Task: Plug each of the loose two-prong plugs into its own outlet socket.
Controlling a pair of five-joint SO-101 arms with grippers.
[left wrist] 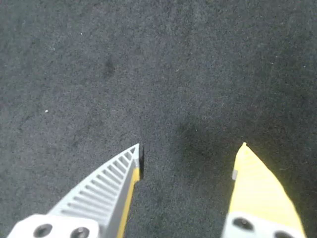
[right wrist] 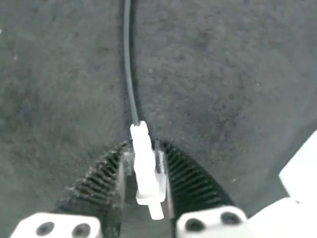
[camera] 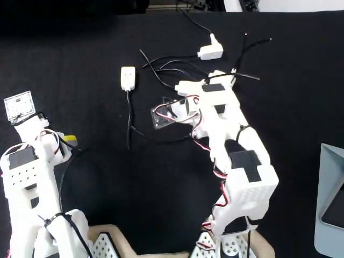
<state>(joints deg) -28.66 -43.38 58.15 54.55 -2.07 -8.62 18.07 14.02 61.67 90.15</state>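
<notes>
My right gripper (right wrist: 143, 146) is shut on a small white plug (right wrist: 144, 171), whose dark cord (right wrist: 130, 74) runs away over the black mat. In the high view this right gripper (camera: 162, 115) sits near the table's middle. A white block (camera: 128, 78) with a dark cord lies just beyond it to the left. A second white block (camera: 210, 50) lies farther back among several loose black cords (camera: 177, 67). My left gripper (left wrist: 190, 148) is open over bare mat with nothing between its fingers. It is at the left side of the table (camera: 67, 142).
A grey box (camera: 330, 207) stands at the right edge. A white square tag (camera: 19, 105) shows at the far left by the left arm. Both arm bases take up the near edge. The black mat (camera: 107, 177) between the arms has a white block and dark cord on it.
</notes>
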